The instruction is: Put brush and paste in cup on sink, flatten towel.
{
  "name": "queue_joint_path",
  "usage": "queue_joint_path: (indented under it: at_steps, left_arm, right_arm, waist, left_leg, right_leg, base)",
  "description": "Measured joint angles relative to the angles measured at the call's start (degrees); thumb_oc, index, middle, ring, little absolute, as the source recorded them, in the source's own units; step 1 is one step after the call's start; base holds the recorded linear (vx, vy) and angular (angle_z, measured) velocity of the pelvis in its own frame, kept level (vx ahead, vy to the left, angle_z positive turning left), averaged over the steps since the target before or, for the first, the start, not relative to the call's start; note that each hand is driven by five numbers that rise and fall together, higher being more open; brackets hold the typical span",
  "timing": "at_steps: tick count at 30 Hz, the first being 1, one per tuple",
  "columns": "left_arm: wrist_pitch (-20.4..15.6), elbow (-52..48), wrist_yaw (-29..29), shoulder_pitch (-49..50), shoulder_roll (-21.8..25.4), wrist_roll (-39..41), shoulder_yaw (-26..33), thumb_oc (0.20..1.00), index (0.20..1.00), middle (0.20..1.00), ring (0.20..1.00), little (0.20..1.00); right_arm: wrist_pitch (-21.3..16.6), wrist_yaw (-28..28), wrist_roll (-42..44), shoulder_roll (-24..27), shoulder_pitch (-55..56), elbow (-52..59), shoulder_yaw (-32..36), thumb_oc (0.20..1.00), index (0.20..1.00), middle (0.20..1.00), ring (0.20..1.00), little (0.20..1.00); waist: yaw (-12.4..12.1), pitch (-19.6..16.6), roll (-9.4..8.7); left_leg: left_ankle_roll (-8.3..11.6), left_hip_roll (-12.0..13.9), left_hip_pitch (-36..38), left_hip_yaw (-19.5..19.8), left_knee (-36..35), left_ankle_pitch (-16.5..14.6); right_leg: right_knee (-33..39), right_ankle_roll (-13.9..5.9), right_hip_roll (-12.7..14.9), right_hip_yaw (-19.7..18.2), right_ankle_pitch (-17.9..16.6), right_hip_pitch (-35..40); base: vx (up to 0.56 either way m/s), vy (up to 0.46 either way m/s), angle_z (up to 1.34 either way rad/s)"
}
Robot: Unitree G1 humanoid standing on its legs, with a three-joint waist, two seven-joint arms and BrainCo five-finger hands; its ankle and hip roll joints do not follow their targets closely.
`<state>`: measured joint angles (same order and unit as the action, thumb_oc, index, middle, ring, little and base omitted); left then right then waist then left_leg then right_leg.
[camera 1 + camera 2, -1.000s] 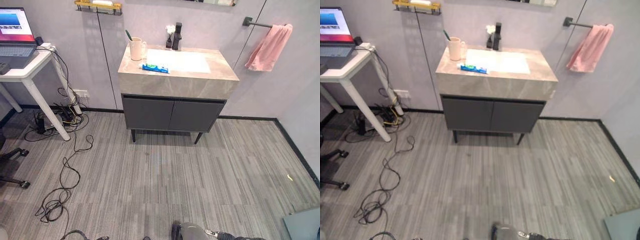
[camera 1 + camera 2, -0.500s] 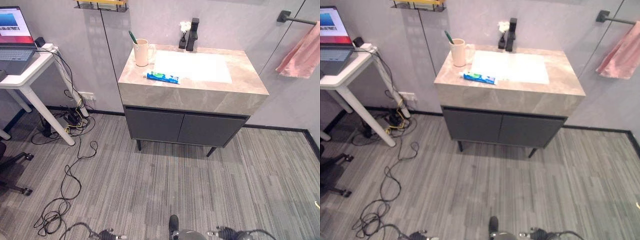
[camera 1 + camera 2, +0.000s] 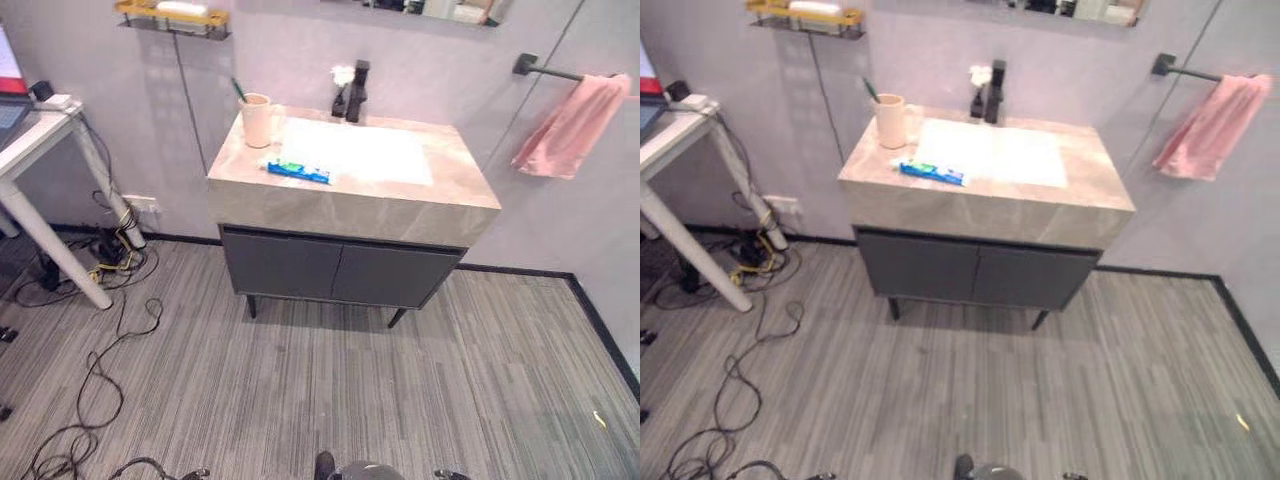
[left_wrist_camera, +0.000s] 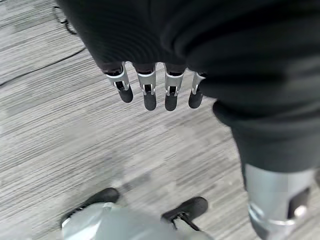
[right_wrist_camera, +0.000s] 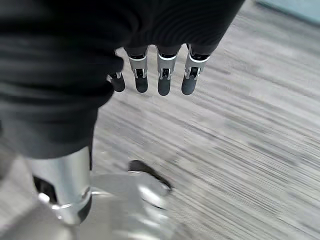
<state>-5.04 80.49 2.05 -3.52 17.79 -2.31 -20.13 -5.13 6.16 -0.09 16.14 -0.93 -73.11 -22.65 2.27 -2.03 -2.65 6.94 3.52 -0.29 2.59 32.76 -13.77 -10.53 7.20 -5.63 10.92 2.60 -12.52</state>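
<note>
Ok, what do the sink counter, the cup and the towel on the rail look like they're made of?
Sink counter: looks like polished stone or a stone-look slab, beige-grey with pale veining and a soft sheen.
Cup: probably glazed ceramic or smooth plastic; plain pale pink, even surface, a handle on its side.
Towel: soft pink cloth, likely terry, since it hangs in loose bunched folds from the dark rail.

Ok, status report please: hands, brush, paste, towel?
Left hand and right hand open, empty. Brush already in cup, paste beside basin. Towel bunched on bar. Path clear.
</note>
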Motion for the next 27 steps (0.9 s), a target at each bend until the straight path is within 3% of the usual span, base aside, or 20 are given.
queue_joint_path:
  at_steps: [1,2,3,4,7,9,11,13,15,17,18,19,20,21,22,23,25,27]
  left_arm:
    - [-0.5,-1.8,-0.8,-1.8,0.1,1.0,-0.1,1.0,1.0,1.0,1.0,1.0]
    - [-0.9,-3.2,-1.1,-2.0,0.2,2.3,0.3,1.0,1.0,1.0,1.0,1.0]
    - [-1.4,-4.1,-1.4,-2.0,0.3,2.5,1.0,1.0,1.0,1.0,1.0,1.0]
    - [-1.5,-4.7,-1.7,-2.1,0.5,3.0,1.3,1.0,1.0,1.0,1.0,1.0]
    - [-2.7,-5.6,-3.0,-4.3,0.6,6.7,1.2,1.0,1.0,1.0,1.0,1.0]
    - [-2.7,-4.7,-3.5,-4.3,0.3,7.1,-0.2,1.0,1.0,1.0,1.0,1.0]
    - [-2.9,-4.0,-3.7,-4.4,-0.2,8.4,-1.3,1.0,1.0,1.0,1.0,1.0]
    - [-2.9,-3.7,-3.8,-4.2,-0.1,8.5,-1.3,1.0,1.0,1.0,1.0,1.0]
    - [-2.9,-3.0,-4.1,-2.2,0.1,8.5,-0.3,1.0,1.0,1.0,1.0,1.0]
    - [-3.0,-2.4,-4.1,-0.8,0.0,8.5,-0.3,1.0,1.0,1.0,1.0,1.0]
    - [-3.3,-2.3,-4.2,-1.4,0.3,8.5,-0.3,1.0,1.0,1.0,1.0,1.0]
    - [-3.7,-2.5,-4.4,-2.2,0.8,8.4,-0.4,1.0,1.0,1.0,1.0,1.0]
    - [-4.0,-2.6,-4.4,-2.6,0.9,8.4,-0.9,1.0,1.0,1.0,1.0,1.0]
    - [-4.6,-2.9,-4.5,-2.6,1.1,8.3,-1.0,1.0,1.0,1.0,1.0,1.0]
    - [-4.8,-3.7,-5.0,-3.9,2.1,8.0,-1.3,1.0,1.0,1.0,1.0,1.0]
    - [-4.7,-4.0,-5.4,-4.9,2.4,7.9,-1.6,1.0,1.0,1.0,1.0,1.0]
    - [-4.8,-6.3,-5.7,-5.1,2.8,7.7,-1.6,1.0,1.0,1.0,1.0,1.0]
    - [-4.8,-8.2,-5.8,-4.8,4.3,6.5,-3.0,1.0,1.0,1.0,1.0,1.0]
  right_arm:
    - [-0.1,-0.4,1.0,0.3,-0.1,2.0,-1.3,1.0,1.0,1.0,1.0,1.0]
    - [-0.3,-0.5,1.6,0.5,-0.2,3.8,-1.7,1.0,1.0,1.0,1.0,1.0]
    - [-1.3,-1.0,2.8,0.2,-1.9,4.9,-1.6,1.0,1.0,1.0,1.0,1.0]
    - [-1.5,-1.2,4.1,0.3,-2.7,6.0,-1.5,1.0,1.0,1.0,1.0,1.0]
    - [-2.3,-2.5,6.1,0.2,-5.4,7.3,-1.2,1.0,1.0,1.0,1.0,1.0]
    - [-2.4,-2.8,6.1,0.4,-7.0,7.3,-2.4,1.0,1.0,1.0,1.0,1.0]
    - [-2.6,-3.6,5.8,0.9,-8.5,7.0,-5.3,1.0,1.0,1.0,1.0,1.0]
    - [-2.6,-3.6,4.0,1.2,-9.2,6.8,-6.6,1.0,1.0,1.0,1.0,1.0]
    - [-2.7,-3.5,2.6,1.5,-9.4,8.1,-7.3,1.0,1.0,1.0,1.0,1.0]
    - [-3.4,-3.6,1.4,2.0,-7.8,7.3,-7.2,1.0,1.0,1.0,1.0,1.0]
    - [-3.3,-3.6,1.2,2.2,-6.5,7.3,-7.2,1.0,1.0,1.0,1.0,1.0]
    - [-3.2,-3.5,0.9,1.8,-6.0,7.6,-7.2,1.0,1.0,1.0,1.0,1.0]
    - [-3.2,-3.5,0.7,1.7,-5.2,8.1,-6.8,1.0,1.0,1.0,1.0,1.0]
    - [-3.3,-3.5,0.3,1.4,-4.8,9.4,-5.6,1.0,1.0,1.0,1.0,1.0]
    - [-3.3,-3.5,-0.3,0.8,-5.2,10.0,-5.7,1.0,1.0,1.0,1.0,1.0]
    - [-3.2,-3.5,-0.6,0.7,-5.7,10.8,-6.0,1.0,1.0,1.0,1.0,1.0]
    - [-3.4,-3.4,-1.0,0.6,-5.7,14.6,-7.0,1.0,1.0,1.0,1.0,1.0]
    - [-3.4,-3.4,-1.4,0.5,-7.0,18.2,-9.5,1.0,1.0,1.0,1.0,1.0]
  waist:
    - [-1.8,0.8,-1.62]
    - [-2.9,1.4,-2.03]
    - [-2.9,1.9,-2.13]
    - [-2.7,2.6,-1.92]
    - [-2.9,5.7,-3.33]
    - [-3.7,6.2,-2.31]
    - [-4.9,6.4,0.24]
    - [-5.6,6.8,2.58]
    - [-6.7,6.7,2.53]
    - [-6.1,4.6,1.85]
    - [-5.4,3.7,1.36]
    - [-5.0,3.9,0.31]
    - [-4.6,4.0,0.43]
    - [-4.8,3.9,0.52]
    - [-4.8,3.6,-0.02]
    - [-4.6,3.7,-0.31]
    - [-5.3,4.3,0.87]
    - [-5.1,5.0,1.18]
  left_leg:
    - [-0.58,-1.2,-8.3,0.5,13.5,5.1]
    - [-0.81,-2.0,-12.5,2.0,18.9,5.4]
    - [-1.2,-2.2,-16.9,2.7,18.5,5.2]
    - [-1.62,-2.3,-19.5,2.4,16.4,4.7]
    - [-2.69,-1.6,-22.7,-5.4,-3.0,5.3]
    - [-2.38,-1.1,-21.9,-8.5,-22.2,10.1]
    - [0.4,0.2,-21.7,-7.3,-37.3,16.2]
    - [0.51,2.1,-22.6,-6.1,-38.3,17.9]
    - [-1.69,1.7,-19.4,-4.5,-36.4,19.1]
    - [-5.02,-1.0,-16.7,-3.7,-32.1,20.6]
    - [-7.24,-2.3,-15.9,-3.3,-31.9,23.1]
    - [-9.24,-3.5,-14.4,-4.3,-31.8,22.4]
    - [-9.91,-3.7,-12.8,-5.2,-31.5,21.6]
    - [-11.19,-4.3,-11.8,-5.8,-30.9,20.0]
    - [-12.53,-6.4,-11.5,-6.5,-29.1,16.6]
    - [-13.17,-7.6,-11.0,-6.4,-28.9,16.0]
    - [-12.41,-8.8,-8.8,-6.4,-28.9,15.5]
    - [-14.85,-9.8,-8.2,-6.3,-29.1,13.7]
  right_leg:
    - [1.3,0.49,0.7,-0.5,-0.7,0.3]
    - [2.5,0.75,0.7,-1.0,-1.7,0.6]
    - [3.7,0.9,0.6,-0.7,-2.1,1.8]
    - [4.1,0.71,0.7,-0.9,-0.7,2.4]
    - [7.7,-1.2,2.5,-0.2,-1.9,5.4]
    - [11.9,-3.99,2.4,-0.6,-1.9,8.4]
    - [13.9,-4.39,0.8,-0.8,-2.0,10.3]
    - [15.1,-4.23,-1.3,-2.1,-2.0,13.4]
    - [15.3,-5.38,-0.9,-6.2,-0.5,16.7]
    - [14.7,-5.56,1.0,-7.7,1.7,18.8]
    - [12.2,-6.39,2.1,-7.6,3.8,18.8]
    - [8.6,-7.57,3.6,-7.4,5.0,18.2]
    - [3.5,-8.24,4.5,-7.1,6.6,17.3]
    - [-1.9,-8.32,6.3,-5.8,8.5,15.8]
    - [-6.9,-10.1,9.8,-5.9,7.5,14.0]
    - [-11.3,-11.23,11.1,-6.4,7.8,12.4]
    - [-22.5,-12.79,13.4,-6.5,8.4,7.0]
    - [-30.1,-14.0,13.3,-7.3,7.8,1.2]
  base:
    - [0.01,-0.061,-0.25]
    - [0.13,0.027,-0.16]
    - [0.22,0.08,0.04]
    - [0.19,0.087,0.24]
    - [0.18,0.134,0.26]
    - [0.3,0.196,-0.08]
    - [0.35,0.197,-0.21]
    - [0.36,0.231,-0.34]
    - [0.31,0.238,-0.96]
    - [0.32,0.313,-0.57]
    - [0.24,0.276,-0.07]
    - [0.21,0.276,-0.1]
    - [0.1,0.18,-0.29]
    - [0.28,0.426,-0.31]
    - [0.22,0.335,-0.15]
    - [0.2,0.321,0.05]
    - [0.09,0.207,0.1]
    - [0.16,0.184,-0.02]
